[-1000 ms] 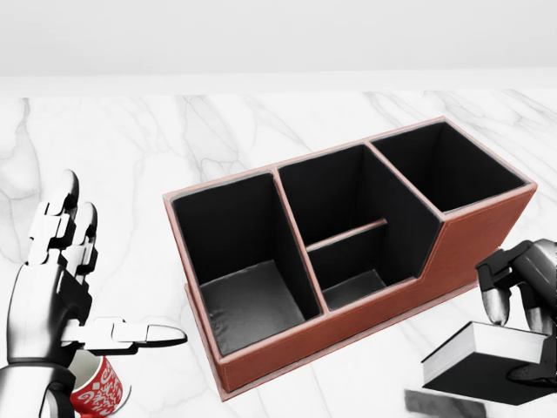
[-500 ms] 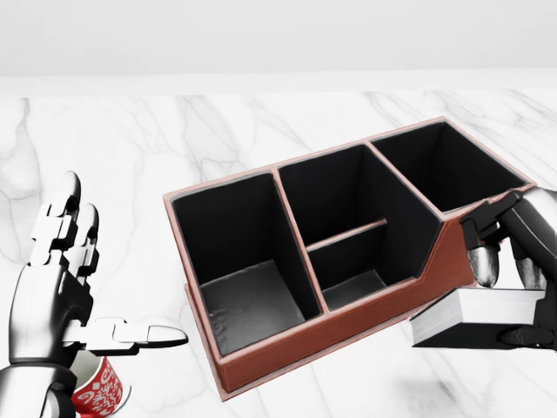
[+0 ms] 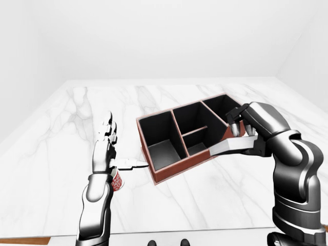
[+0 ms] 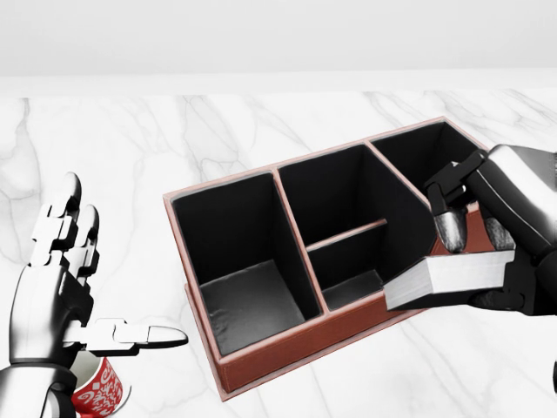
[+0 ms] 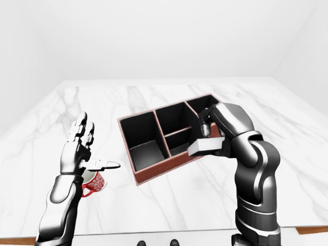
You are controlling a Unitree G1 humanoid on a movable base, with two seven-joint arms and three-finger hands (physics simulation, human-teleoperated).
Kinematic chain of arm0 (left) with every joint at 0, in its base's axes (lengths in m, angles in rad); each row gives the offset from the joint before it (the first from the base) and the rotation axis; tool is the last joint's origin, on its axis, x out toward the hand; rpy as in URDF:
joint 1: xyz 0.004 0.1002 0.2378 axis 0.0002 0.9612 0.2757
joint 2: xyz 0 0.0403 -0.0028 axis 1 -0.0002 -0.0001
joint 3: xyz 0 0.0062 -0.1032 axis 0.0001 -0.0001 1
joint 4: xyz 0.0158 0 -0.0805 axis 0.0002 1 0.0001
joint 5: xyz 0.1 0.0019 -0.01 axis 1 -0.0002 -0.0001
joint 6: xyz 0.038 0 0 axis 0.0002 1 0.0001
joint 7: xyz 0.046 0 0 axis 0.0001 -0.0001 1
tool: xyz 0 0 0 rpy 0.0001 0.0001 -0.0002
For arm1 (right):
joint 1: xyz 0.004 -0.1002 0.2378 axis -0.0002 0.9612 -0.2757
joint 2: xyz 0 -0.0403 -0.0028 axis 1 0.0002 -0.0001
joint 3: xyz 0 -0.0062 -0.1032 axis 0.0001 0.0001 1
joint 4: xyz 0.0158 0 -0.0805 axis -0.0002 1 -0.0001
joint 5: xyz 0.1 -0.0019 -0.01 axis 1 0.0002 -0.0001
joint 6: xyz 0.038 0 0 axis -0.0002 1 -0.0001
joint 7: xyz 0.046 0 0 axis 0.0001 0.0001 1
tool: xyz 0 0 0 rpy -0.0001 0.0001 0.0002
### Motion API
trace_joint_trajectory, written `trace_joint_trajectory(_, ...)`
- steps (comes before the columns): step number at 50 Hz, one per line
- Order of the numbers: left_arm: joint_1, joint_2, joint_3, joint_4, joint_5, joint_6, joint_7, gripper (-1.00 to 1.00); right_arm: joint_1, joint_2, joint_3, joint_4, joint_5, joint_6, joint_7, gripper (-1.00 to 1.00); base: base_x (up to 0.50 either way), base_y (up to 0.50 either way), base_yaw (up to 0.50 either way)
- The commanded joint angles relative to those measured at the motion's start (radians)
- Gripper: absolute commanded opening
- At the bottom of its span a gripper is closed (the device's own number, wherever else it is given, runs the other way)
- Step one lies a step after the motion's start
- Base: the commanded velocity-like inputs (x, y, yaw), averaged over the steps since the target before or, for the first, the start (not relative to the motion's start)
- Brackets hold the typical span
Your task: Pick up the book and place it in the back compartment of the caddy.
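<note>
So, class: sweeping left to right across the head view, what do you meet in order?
Silver three-finger left hand → red patterned mug → reddish-brown caddy with black compartments → white-paged dark-covered book → dark metallic right hand.

Our right hand point(image 5: 214, 137) gripping the book point(image 5: 204, 147) in front of the caddy point(image 5: 154, 138), left hand point(image 5: 82, 148) open above a red mug point(image 5: 94, 182), marble table point(image 5: 169, 200)

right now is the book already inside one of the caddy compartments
No, the book is held flat by the right robot hand in front of the caddy, not down inside any compartment.
</note>
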Motion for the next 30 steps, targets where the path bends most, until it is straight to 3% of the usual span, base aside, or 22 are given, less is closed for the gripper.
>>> trace_joint_trajectory(1, 0.002, -0.001, -0.001, 0.000, 0.001, 0.000, 0.000, 1.00, -0.055, 0.012, 0.034, 0.007, -0.011, 0.000, 0.000, -1.00, 0.00, 0.00, 0.00)
trace_joint_trajectory(30, 0.002, -0.002, -0.005, 0.000, 0.006, 0.000, 0.002, 1.00, -0.143, 0.032, 0.086, 0.091, -0.016, 0.000, 0.000, -1.00, 0.00, 0.00, 0.00)
